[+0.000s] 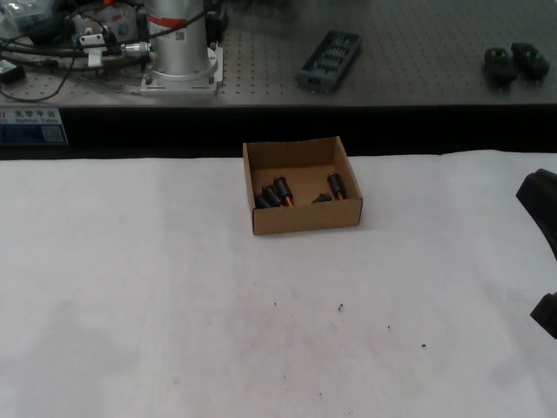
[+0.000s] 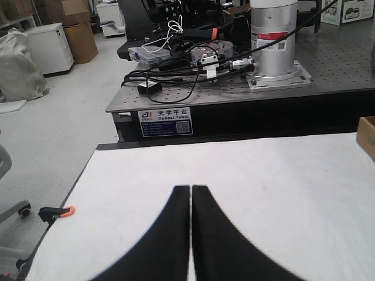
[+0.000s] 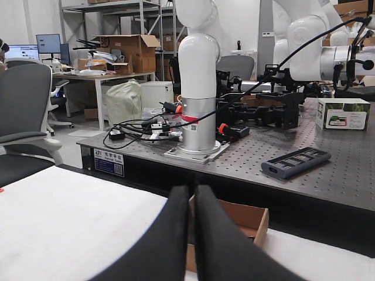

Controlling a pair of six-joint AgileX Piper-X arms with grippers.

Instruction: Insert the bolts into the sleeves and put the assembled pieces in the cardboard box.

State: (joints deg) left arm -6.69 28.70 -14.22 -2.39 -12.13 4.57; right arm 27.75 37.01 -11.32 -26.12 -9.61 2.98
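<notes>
My left claw hangs clenched over the white sheet, finger against finger, near the sheet's left edge, where the bench drops away to the floor. My right claw is clenched as well, its tips pointing at the cardboard box, which stands open just beyond them. From the high view the box sits near the sheet's back edge, the sheet spreading wide to both sides and in front of it. Several black pieces with orange bands lie inside, most toward its left wall, one near the right wall. A few dark specks dot the sheet in front of the box. Behind the sheet runs a metal table with rows of holes, bearing a blue-and-white printed label on its front edge, a silver column and a black tray.
</notes>
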